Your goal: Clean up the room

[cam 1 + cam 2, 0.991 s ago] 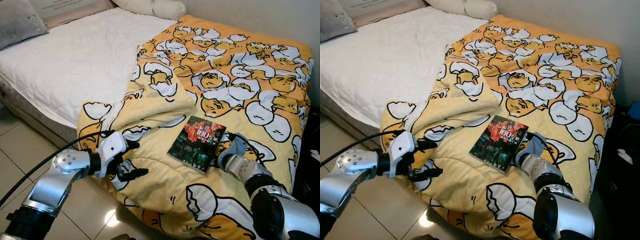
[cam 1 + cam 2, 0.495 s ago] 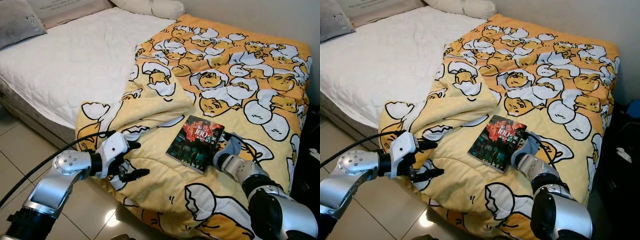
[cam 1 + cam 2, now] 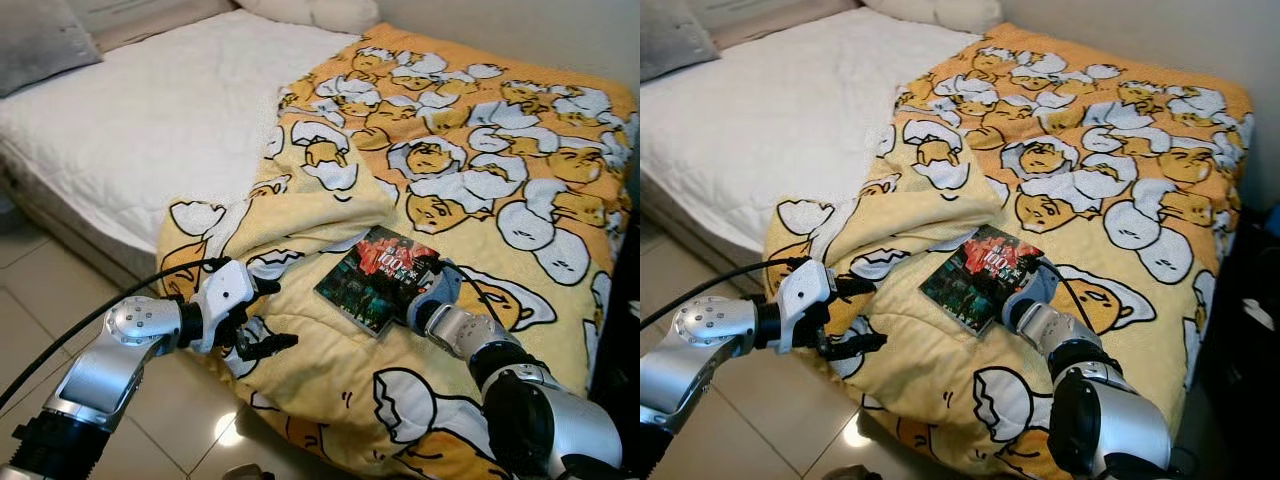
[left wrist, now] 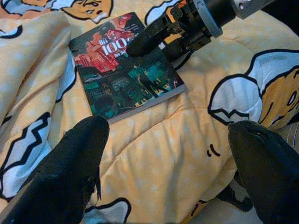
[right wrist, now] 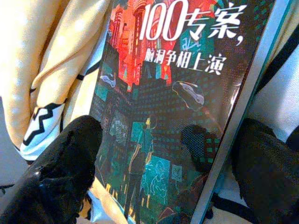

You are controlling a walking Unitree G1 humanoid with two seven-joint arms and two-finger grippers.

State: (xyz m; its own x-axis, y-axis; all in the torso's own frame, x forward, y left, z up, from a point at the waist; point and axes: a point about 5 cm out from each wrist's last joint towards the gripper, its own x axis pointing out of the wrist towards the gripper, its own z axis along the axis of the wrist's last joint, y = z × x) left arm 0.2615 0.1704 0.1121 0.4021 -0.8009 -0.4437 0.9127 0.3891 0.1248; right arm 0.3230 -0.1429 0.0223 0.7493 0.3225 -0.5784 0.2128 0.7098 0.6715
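Note:
A dark paperback book [image 3: 376, 279] with red and teal cover art lies flat on the yellow egg-cartoon blanket [image 3: 470, 150] near the bed's foot. My right gripper [image 3: 428, 283] is at the book's right edge, open. In the right wrist view its fingers [image 5: 65, 168] stand one on each side of the book [image 5: 177, 102]. The left wrist view shows one finger lying over the cover [image 4: 145, 43]. My left gripper [image 3: 268, 316] hovers open over the hanging blanket fold, left of the book, touching nothing I can see.
The white mattress [image 3: 150, 120] is bare on the left half, with a grey pillow [image 3: 40, 45] at its head. Tiled floor [image 3: 60, 290] lies beside the bed. The blanket drapes over the bed's corner toward the floor. A dark object [image 3: 1250, 300] stands at the far right.
The book has slid and turned a little to the left across the blanket, with my right gripper following against its edge. The left gripper has barely moved. The camera shifted slightly.

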